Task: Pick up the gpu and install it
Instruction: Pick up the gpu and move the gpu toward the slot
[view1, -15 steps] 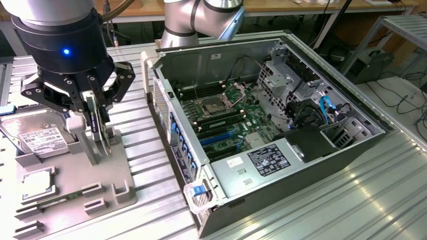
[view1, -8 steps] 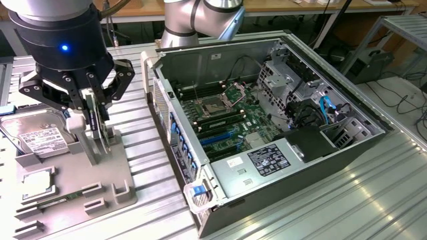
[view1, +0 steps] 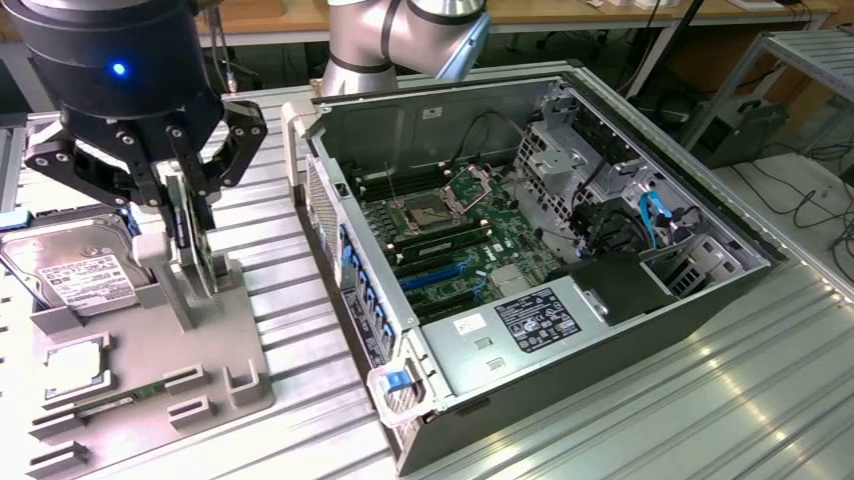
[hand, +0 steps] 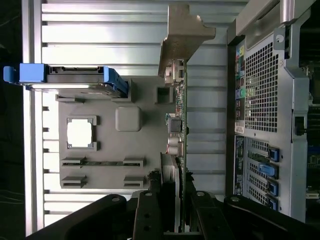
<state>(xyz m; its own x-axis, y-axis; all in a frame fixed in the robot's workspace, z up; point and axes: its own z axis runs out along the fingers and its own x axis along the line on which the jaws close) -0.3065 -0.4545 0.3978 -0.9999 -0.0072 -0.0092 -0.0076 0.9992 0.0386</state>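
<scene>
The gpu (view1: 183, 252) stands on edge in the grey holder tray (view1: 214, 345) at the exterior view's left. It is a thin card, and its silver bracket (hand: 183, 35) points away from the wrist. My gripper (view1: 187, 225) hangs straight over it with one finger on each face of the card, shut on it. In the wrist view the gpu (hand: 181, 117) appears edge-on, running up from between the fingers (hand: 150, 210). I cannot tell whether the card's lower edge still rests in the tray. The open computer case (view1: 534, 250) lies to the exterior view's right.
On the same tray lie a silver hard drive (view1: 74, 270) in a blue caddy (hand: 70, 80), a square processor (view1: 74, 365) and a narrow memory stick (view1: 114, 400). The case wall (view1: 327, 190) stands close beside the tray. Blue slots (view1: 441, 270) sit on the motherboard.
</scene>
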